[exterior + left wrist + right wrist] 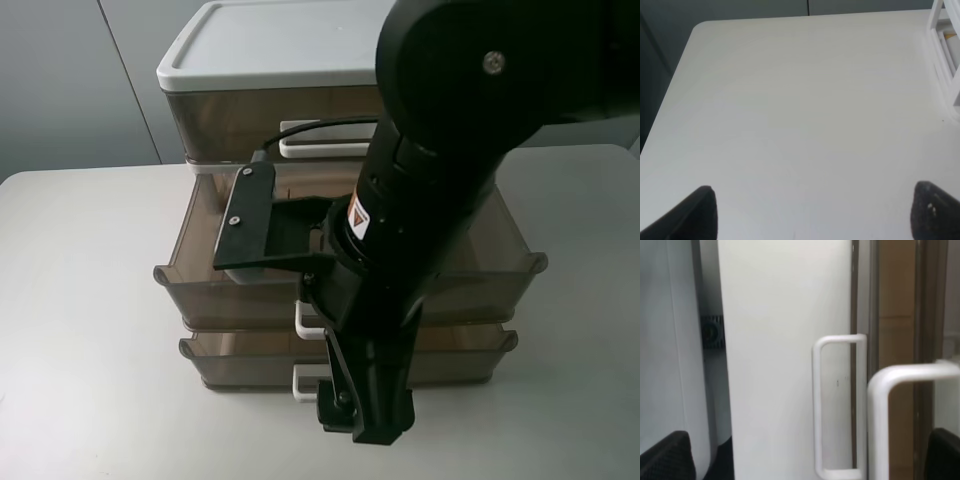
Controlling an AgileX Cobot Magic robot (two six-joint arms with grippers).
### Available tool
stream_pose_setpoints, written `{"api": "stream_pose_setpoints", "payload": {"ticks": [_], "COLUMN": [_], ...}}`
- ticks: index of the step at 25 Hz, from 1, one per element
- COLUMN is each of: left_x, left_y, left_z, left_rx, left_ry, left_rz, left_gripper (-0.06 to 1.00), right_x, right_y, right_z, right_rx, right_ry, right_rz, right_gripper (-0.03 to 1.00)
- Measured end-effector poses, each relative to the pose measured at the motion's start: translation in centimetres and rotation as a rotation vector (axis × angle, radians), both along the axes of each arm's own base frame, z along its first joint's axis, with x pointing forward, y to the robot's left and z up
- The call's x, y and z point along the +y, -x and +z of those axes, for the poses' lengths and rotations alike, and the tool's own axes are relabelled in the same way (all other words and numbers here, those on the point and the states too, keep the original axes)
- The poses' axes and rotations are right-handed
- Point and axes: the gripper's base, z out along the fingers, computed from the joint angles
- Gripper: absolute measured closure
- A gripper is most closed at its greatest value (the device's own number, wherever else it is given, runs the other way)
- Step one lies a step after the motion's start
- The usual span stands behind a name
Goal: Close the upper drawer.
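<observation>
The upper drawer (215, 285) is the middle smoky-brown drawer and stands pulled well out of the unit. Its white loop handle (303, 319) is mostly hidden behind my right arm. My right gripper (365, 418) hangs in front of the drawer fronts, low near the table. In the right wrist view the right gripper (805, 462) is open and empty. Its fingers (667, 457) sit at the frame's corners. A near, blurred white handle (900, 382) lies between them, and a farther white handle (840, 405) lies beside it. My left gripper (815, 212) is open over the bare table.
The tall top drawer (235, 115) sits under the white lid (270, 45) and has its own white handle (320, 145). The lowest drawer (250, 360) sticks out a long way. The unit stands on a white table (80, 330). A white frame (946, 55) is at the edge of the left wrist view.
</observation>
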Motion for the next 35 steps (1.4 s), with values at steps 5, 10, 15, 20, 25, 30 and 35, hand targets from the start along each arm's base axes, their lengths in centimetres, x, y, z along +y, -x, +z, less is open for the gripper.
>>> {"api": "stream_pose_setpoints", "payload": {"ticks": [5,10,15,20,25,30,35], "left_x": [0.0,0.0,0.0,0.0,0.0,0.0,0.0], "left_y": [0.0,0.0,0.0,0.0,0.0,0.0,0.0], "left_z": [0.0,0.0,0.0,0.0,0.0,0.0,0.0], "left_rx": [0.0,0.0,0.0,0.0,0.0,0.0,0.0], "left_ry": [0.0,0.0,0.0,0.0,0.0,0.0,0.0], "left_rz": [0.0,0.0,0.0,0.0,0.0,0.0,0.0], "left_gripper": [0.2,0.2,0.2,0.2,0.2,0.2,0.2], "right_x": [0.7,1.4,1.9,2.8,3.0,2.8,1.9], "right_y": [-1.1,-1.7,-2.2,-3.0,-3.2,-3.1,-2.4], "right_z": [-0.4,-0.7,-1.1,-1.4,-1.4,-0.7,1.4], "right_rx": [-0.103,-0.159,-0.204,-0.291,-0.315,-0.332,-0.312], "right_ry": [-0.044,-0.087,-0.11,-0.17,-0.192,-0.201,-0.241], "right_rz": [0.019,0.025,0.04,0.066,0.072,0.077,0.028], "right_gripper": [0.27,0.27,0.27,0.27,0.27,0.27,0.27]}}
